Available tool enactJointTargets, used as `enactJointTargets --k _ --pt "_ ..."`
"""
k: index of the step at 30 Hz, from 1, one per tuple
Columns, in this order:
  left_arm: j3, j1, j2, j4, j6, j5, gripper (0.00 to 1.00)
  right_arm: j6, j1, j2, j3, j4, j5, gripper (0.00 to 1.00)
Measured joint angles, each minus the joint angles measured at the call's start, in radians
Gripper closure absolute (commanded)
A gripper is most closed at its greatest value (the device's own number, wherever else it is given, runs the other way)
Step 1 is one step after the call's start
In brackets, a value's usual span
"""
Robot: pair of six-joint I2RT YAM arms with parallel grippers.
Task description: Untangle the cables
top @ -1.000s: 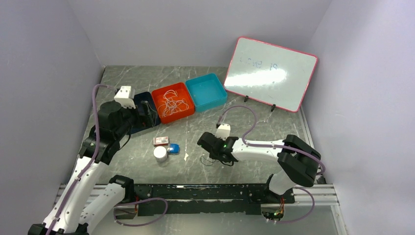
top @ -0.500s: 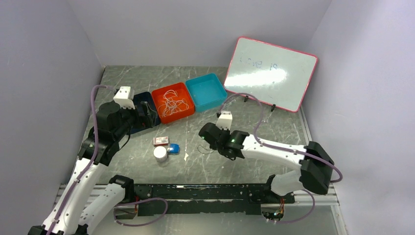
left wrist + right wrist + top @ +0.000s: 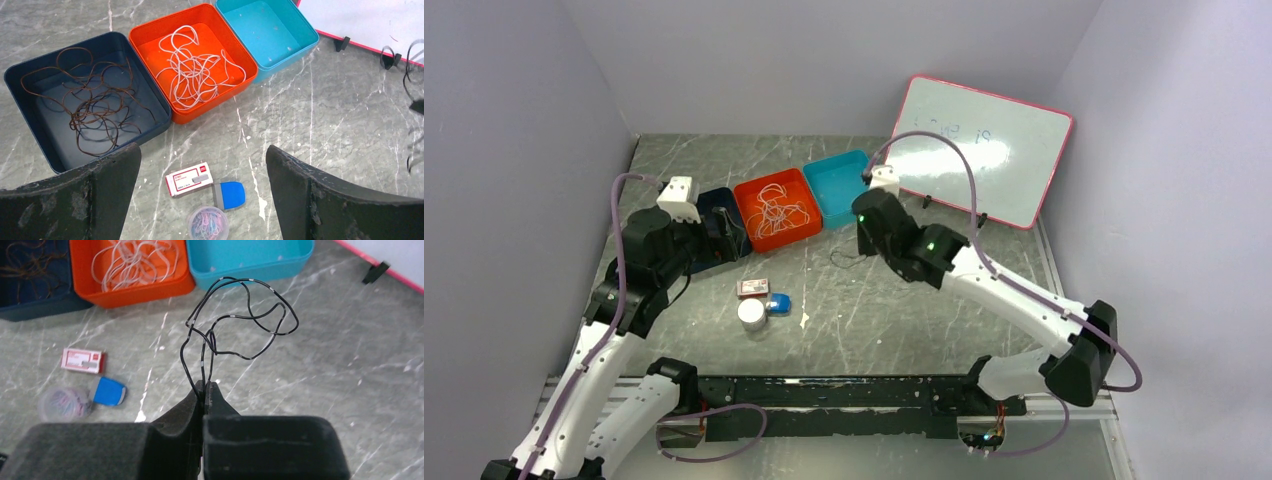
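Note:
My right gripper (image 3: 204,385) is shut on a thin black cable (image 3: 240,315) whose loops hang free above the table, just in front of the teal tray (image 3: 250,255). In the top view this gripper (image 3: 862,240) is near the teal tray (image 3: 844,185) with the black cable (image 3: 849,260) dangling below it. A white cable (image 3: 192,70) lies coiled in the orange tray (image 3: 150,35). A dark brown cable (image 3: 90,100) lies in the navy tray (image 3: 30,90). My left gripper (image 3: 202,152) is open and empty, held above the table near the navy tray.
A small red-and-white box (image 3: 752,288), a blue item (image 3: 779,303) and a clear round tub of paper clips (image 3: 751,314) sit on the table in front of the trays. A pink-framed whiteboard (image 3: 979,150) leans at the back right.
My right arm has swung from the near middle of the table up and back toward the teal tray, carrying the black cable. The left arm has not moved.

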Motion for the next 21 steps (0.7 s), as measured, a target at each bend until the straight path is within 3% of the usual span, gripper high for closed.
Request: enactJointTargets --k 12,21 --pt "-0.016 0.000 -0.018 -0.003 -0.004 0.012 0.01 -0.229 -0.318 0.262 0.171 0.104 -0.322 0.99" --pt "-0.020 0.000 -0.044 -0.013 -0.017 0.017 0.01 -0.216 -0.394 0.526 0.337 0.209 -0.355 0.99"
